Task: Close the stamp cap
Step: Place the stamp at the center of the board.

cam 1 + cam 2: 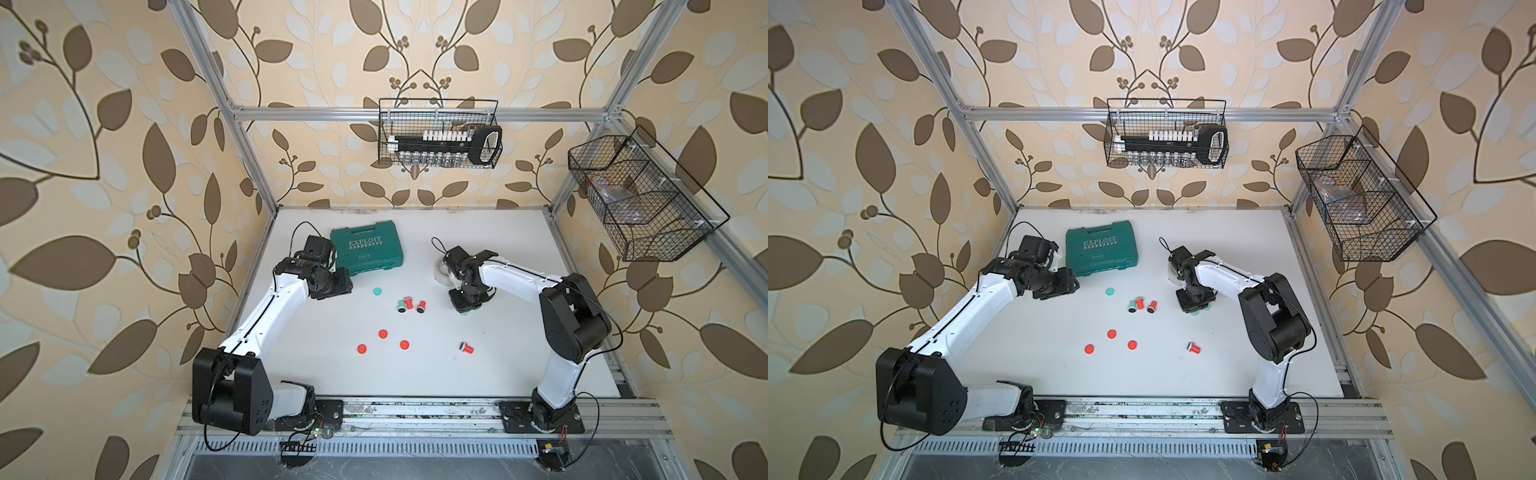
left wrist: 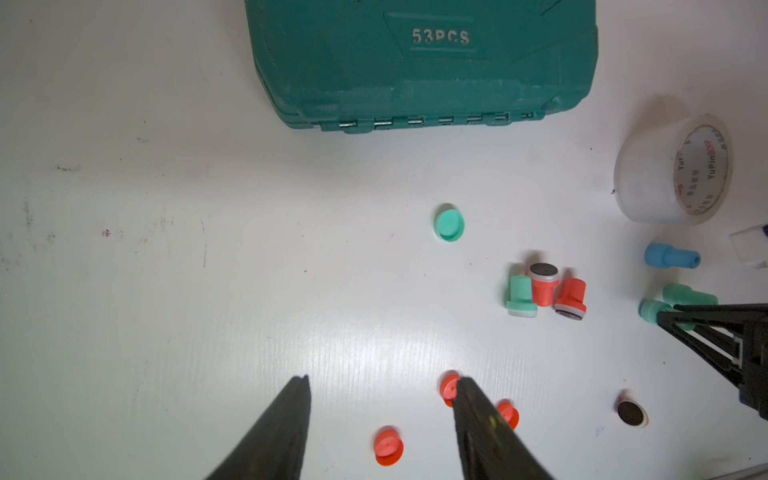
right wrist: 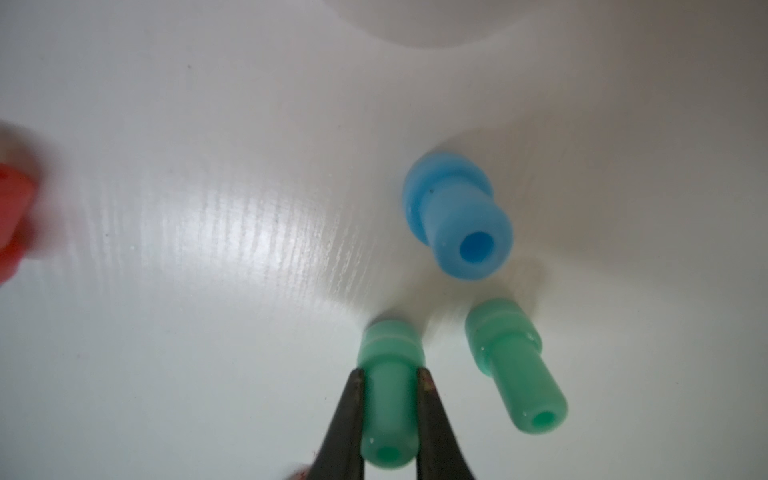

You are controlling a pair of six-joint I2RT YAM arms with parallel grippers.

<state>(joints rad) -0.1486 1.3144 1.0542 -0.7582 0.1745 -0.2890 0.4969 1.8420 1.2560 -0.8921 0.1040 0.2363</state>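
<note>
White bench (image 1: pixel 519 365): your right pincer (image 3: pixel 390 374) clasps the green stamp (image 3: pixel 390 345) by its stem, right of centre; your left pincer (image 2: pixel 382 384) gapes wide, empty, near the teal tool case (image 2: pixel 415 62).

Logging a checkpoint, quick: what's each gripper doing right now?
Left gripper: open, empty.
Right gripper: closed on the green stamp, by its stem.
</note>
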